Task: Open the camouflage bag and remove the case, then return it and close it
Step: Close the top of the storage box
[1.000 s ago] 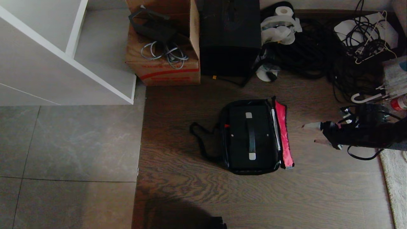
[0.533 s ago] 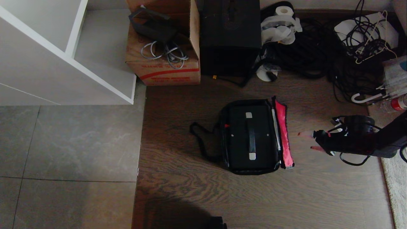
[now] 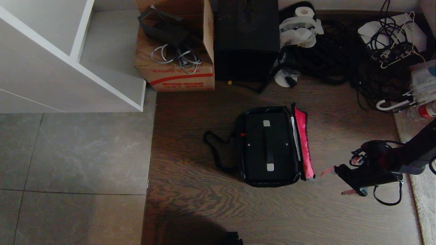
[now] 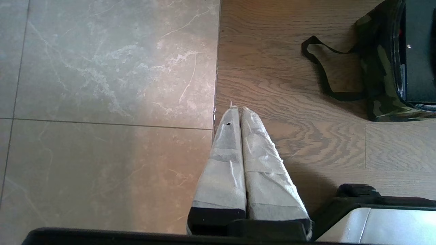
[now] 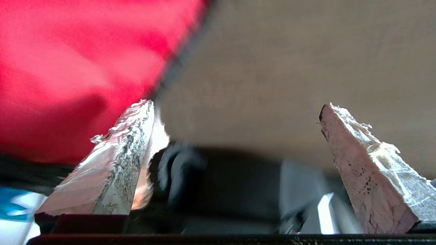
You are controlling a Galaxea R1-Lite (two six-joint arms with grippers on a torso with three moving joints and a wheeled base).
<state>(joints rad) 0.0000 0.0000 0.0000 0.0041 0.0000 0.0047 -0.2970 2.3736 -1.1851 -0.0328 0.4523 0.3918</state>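
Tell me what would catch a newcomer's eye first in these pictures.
The bright red lid lining, flipped open on the right edge of the camouflage bag in the middle of the wood floor, stands out first. Inside the open bag lies the black case with its silver-ended handle facing up. Just right of the lid, the right gripper hangs open and empty near the lid's lower corner.
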